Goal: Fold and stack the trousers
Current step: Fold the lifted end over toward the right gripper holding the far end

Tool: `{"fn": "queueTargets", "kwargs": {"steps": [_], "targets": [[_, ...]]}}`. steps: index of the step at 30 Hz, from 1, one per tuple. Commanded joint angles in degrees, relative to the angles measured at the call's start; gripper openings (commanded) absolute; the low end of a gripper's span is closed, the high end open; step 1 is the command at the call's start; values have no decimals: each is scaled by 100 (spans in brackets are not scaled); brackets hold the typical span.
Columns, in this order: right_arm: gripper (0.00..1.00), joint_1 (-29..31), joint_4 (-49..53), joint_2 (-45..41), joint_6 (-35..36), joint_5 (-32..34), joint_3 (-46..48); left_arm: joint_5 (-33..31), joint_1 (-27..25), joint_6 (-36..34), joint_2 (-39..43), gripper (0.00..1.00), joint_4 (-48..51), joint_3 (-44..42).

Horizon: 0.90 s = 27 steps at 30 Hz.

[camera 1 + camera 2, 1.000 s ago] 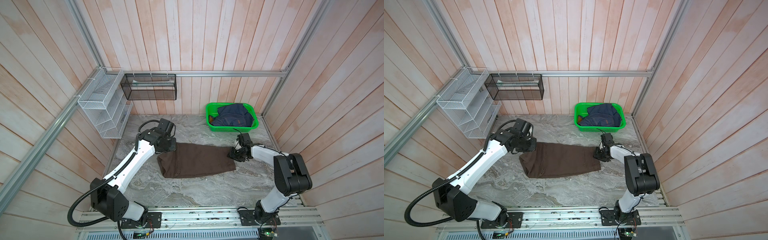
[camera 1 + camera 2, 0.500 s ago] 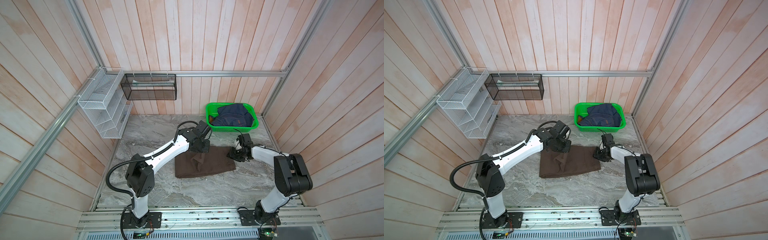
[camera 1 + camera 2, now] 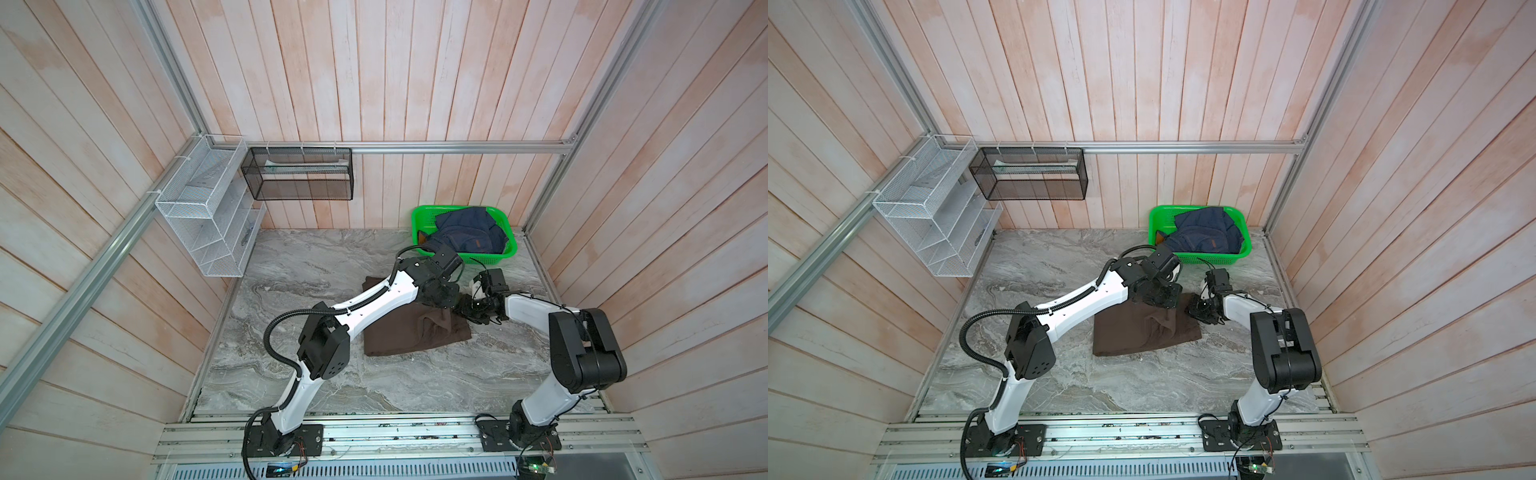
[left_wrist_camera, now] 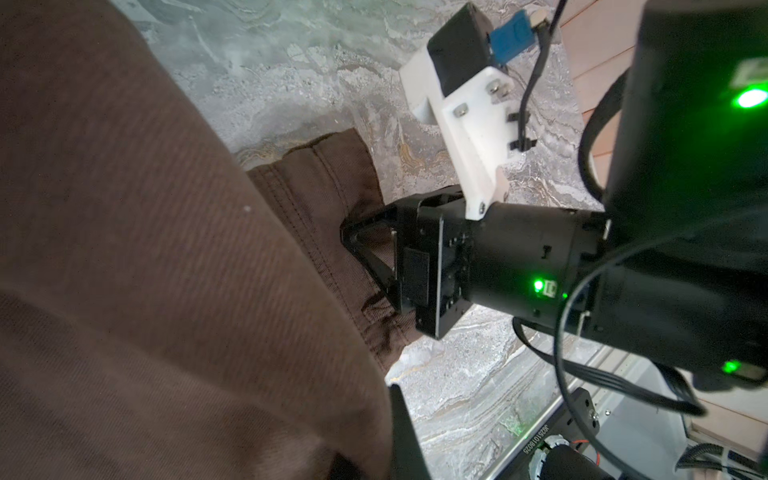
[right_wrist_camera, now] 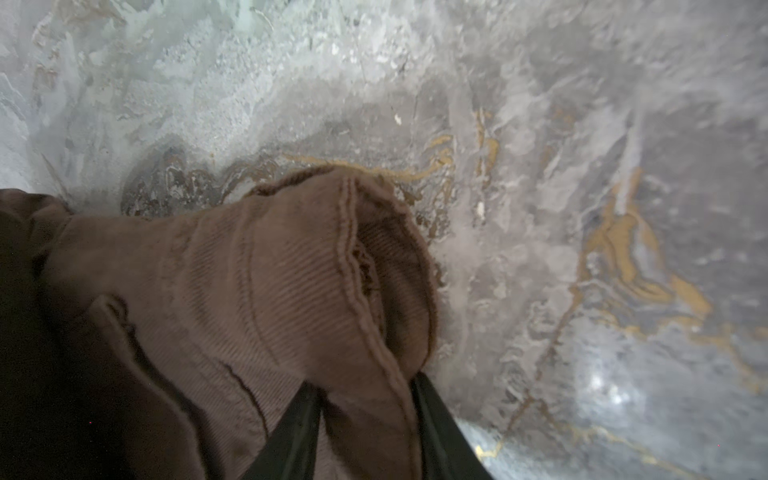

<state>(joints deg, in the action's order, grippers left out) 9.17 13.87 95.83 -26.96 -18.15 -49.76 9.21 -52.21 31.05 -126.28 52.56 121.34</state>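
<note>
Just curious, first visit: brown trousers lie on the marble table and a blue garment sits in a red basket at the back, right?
No: the basket is green, not red, as both top views show. The trousers do lie on the marble table, and the blue garment sits in that basket.

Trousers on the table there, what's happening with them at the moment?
Both arms are on the brown trousers, mid-fold on the marble table. The left gripper is across at the right end, its jaws shut on a raised layer of cloth doubled over the rest. The right gripper grips the hem at that same end, with cloth between its jaws. The navy garment lies in the green basket, away from both arms.
</note>
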Motion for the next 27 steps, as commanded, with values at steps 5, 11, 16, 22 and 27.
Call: {"fn": "queueTargets", "kwargs": {"steps": [5,11,16,22,27], "targets": [[39,-37,512,207,33,-66,221,231,-5,138,-528,0,53,424],[39,-54,547,186,32,-66,203,456,-11,209,-810,0,-79,573],[39,-67,567,156,20,-59,190,541,-10,235,-1014,0,-91,731],[42,-116,789,-103,-9,294,103,580,-13,288,-1077,4,-122,808],[47,-290,1061,-634,-68,678,-58,613,-11,271,-830,24,-257,830]]}}
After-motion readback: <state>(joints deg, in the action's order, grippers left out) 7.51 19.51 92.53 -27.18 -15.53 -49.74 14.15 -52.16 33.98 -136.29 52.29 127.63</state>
